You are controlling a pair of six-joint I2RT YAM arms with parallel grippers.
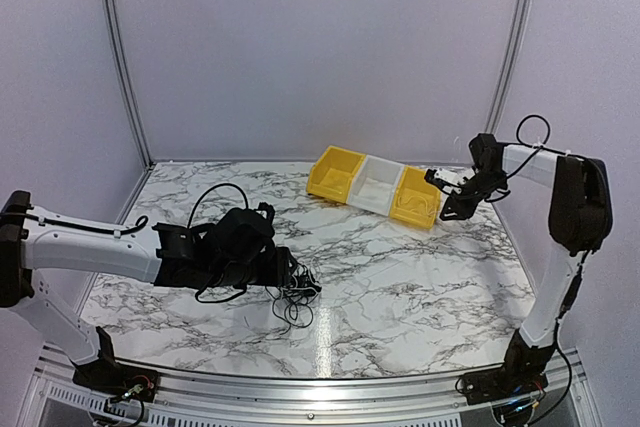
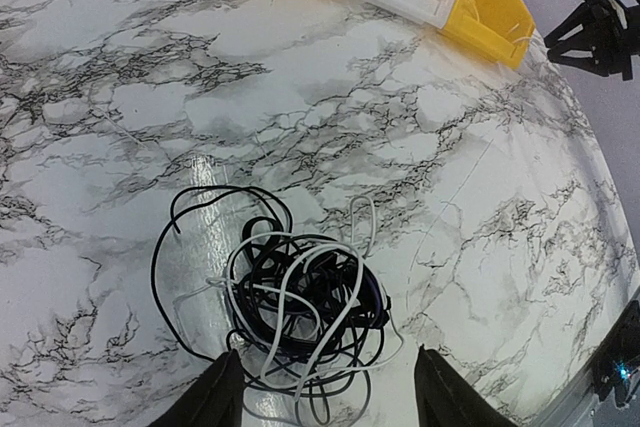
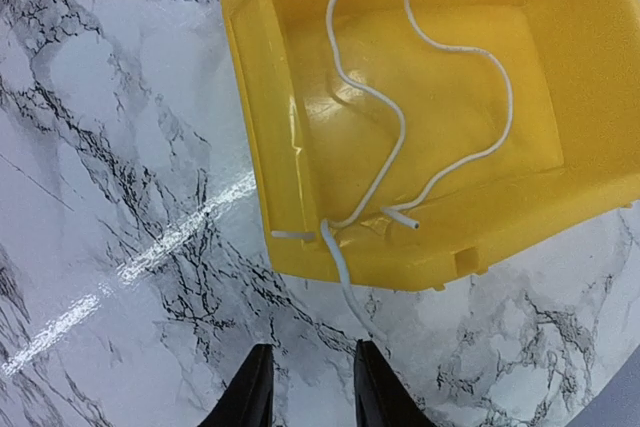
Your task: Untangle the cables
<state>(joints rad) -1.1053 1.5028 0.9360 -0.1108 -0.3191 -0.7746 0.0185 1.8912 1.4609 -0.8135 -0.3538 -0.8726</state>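
Cables (image 2: 300, 297) lie tangled between parted left fingers (image 2: 213, 399).

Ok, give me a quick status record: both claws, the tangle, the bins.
left claw: open, fingers either side of the tangle's near edge
right claw: open, empty, just outside a yellow bin
tangle: black and white cables knotted together on the marble table
yellow bin: one white cable inside, an end trailing over the rim
white bin: contents unclear

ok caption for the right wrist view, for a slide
white cable looped in the yellow bin, one end over its rim, right pincer open just outside
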